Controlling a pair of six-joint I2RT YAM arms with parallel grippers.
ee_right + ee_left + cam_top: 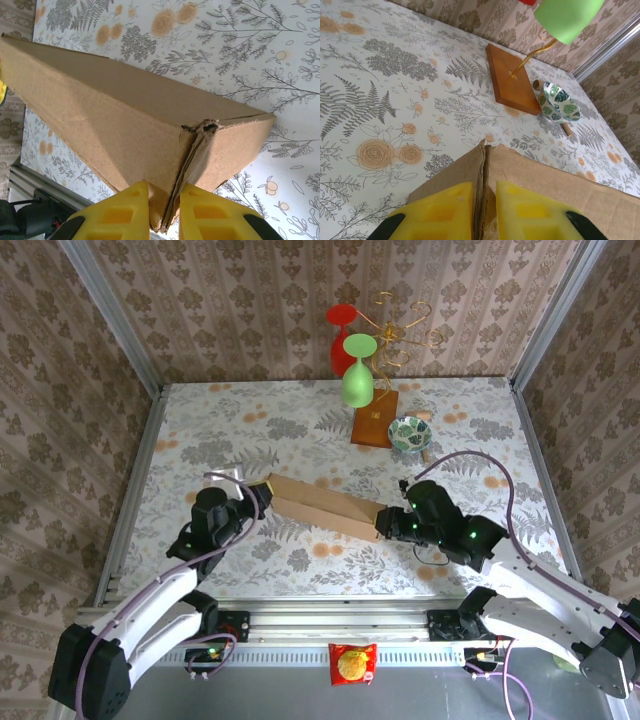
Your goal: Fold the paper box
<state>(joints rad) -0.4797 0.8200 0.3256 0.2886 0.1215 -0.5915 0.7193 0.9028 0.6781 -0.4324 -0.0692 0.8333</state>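
Observation:
The paper box (320, 506) is a long tan cardboard piece folded narrow, held between the two arms above the flowered table. My left gripper (258, 498) is shut on its left end; in the left wrist view the yellow fingers (440, 212) pinch stacked cardboard layers (482, 185). At the right end my right gripper (385, 523) is shut too, and in the right wrist view its yellow fingers (120, 215) squeeze the folded corner of the paper box (125, 115), whose layers fan out at a torn crease.
A wire glass stand on an orange-brown square base (375, 425) stands at the back with a green glass (358, 375) and a red glass (341, 335). A patterned bowl (410, 432) sits beside it. A snack packet (352, 664) lies on the near rail.

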